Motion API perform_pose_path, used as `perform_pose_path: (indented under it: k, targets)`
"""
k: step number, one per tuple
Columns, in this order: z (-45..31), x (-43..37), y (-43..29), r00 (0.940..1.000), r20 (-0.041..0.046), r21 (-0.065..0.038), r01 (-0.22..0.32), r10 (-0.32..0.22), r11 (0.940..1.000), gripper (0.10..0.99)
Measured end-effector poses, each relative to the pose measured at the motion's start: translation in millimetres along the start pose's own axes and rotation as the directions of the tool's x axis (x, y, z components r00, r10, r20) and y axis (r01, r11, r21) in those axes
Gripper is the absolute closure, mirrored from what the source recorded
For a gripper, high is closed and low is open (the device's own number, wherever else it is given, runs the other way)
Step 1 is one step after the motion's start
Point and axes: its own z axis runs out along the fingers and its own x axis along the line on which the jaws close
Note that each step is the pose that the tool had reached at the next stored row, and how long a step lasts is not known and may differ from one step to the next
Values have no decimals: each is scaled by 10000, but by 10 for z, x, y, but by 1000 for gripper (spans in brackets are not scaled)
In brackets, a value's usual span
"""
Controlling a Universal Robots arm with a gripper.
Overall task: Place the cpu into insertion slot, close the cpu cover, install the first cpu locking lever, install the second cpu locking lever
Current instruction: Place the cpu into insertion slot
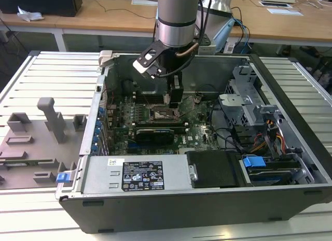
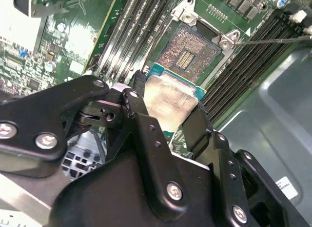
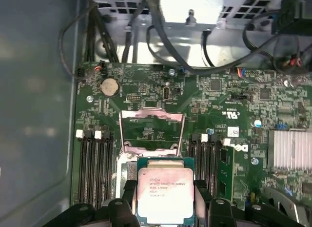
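Here the gripper (image 2: 169,108) pinches the cpu (image 2: 176,96) by two opposite edges, metal top facing the wrist. The cpu is held level over the open slot (image 2: 187,51), offset toward one side, not yet seated; the cover (image 3: 152,132) stands raised.

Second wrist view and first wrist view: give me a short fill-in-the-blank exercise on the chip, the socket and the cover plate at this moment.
1. The black gripper is ____ on the cpu, a small square chip with a silver-grey metal top.
2. The insertion slot, a dark square socket with a silver metal rim, is ____, its contact field bare.
3. The cpu cover, a thin silver-metal frame plate, stands ____ over the socket.

Missing words: shut; empty; open.
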Motion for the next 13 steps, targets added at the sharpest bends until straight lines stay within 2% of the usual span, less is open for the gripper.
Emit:
perform_pose_path:
  k: [2, 8, 12, 13]
  targets:
    - [0, 0, 0, 9989, 35, -8, -474, 474, 9989, 541]
    - [1, 0, 0, 9922, 92, -25, -1244, 1245, 9922, 541]
    - [2, 0, 0, 9838, 127, -39, -1788, 1788, 9839, 541]
    - [2, 0, 0, 9780, 145, -47, -2080, 2081, 9781, 541]
